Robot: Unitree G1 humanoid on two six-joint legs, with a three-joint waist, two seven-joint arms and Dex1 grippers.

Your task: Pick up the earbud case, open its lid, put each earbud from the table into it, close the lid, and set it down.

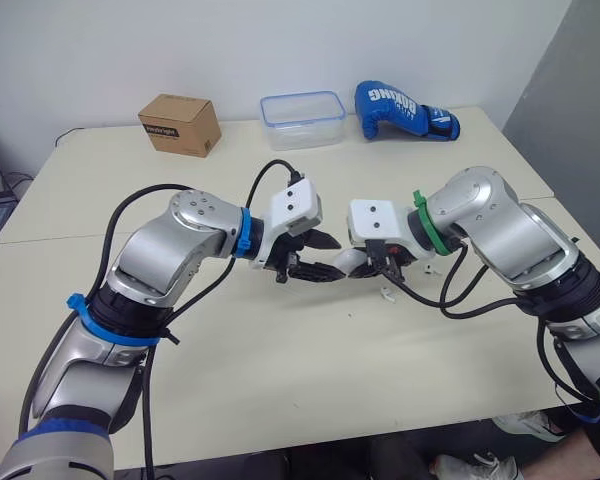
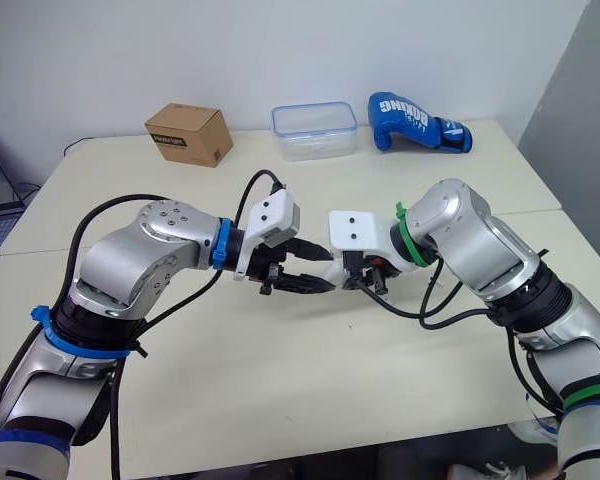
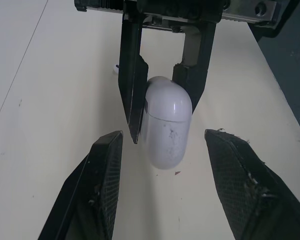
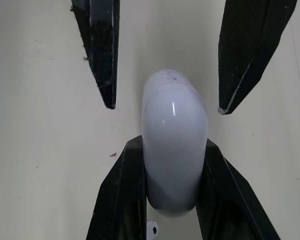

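Right fingers (image 4: 122, 200) clamp the earbud case (image 4: 174, 145), hiding its sides; left fingers (image 3: 102, 190) stand spread.

Lighting is bright, even and diffuse, coming from overhead; the pale table (image 1: 310, 370) reads uniformly lit with no hot spots. The cardboard box (image 1: 180, 124) and boxing glove (image 1: 405, 110) throw only short, soft-edged shadows at their bases. Glare is limited to a thin vertical highlight on the glossy earbud case (image 4: 174, 145), seen in both wrist views.
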